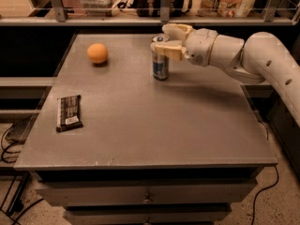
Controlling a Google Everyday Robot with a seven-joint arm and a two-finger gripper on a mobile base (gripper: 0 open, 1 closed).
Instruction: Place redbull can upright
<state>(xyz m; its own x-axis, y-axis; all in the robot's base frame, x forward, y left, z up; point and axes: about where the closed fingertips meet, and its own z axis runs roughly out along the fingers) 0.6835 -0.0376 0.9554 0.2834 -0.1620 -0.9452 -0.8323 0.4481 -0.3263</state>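
Observation:
The redbull can (160, 65) stands upright on the grey table (140, 125), at the far middle. It is slim and silver with blue panels. My gripper (164, 39) reaches in from the right and sits at the can's top. One finger (172, 30) is behind the can and the other finger (168, 49) is in front of it, open around its upper part. The front finger hides part of the can's rim.
An orange (97, 53) lies at the far left of the table. A dark snack bar (68, 112) lies near the left edge. My white arm (243, 55) spans the far right. Shelving with bags runs behind the table.

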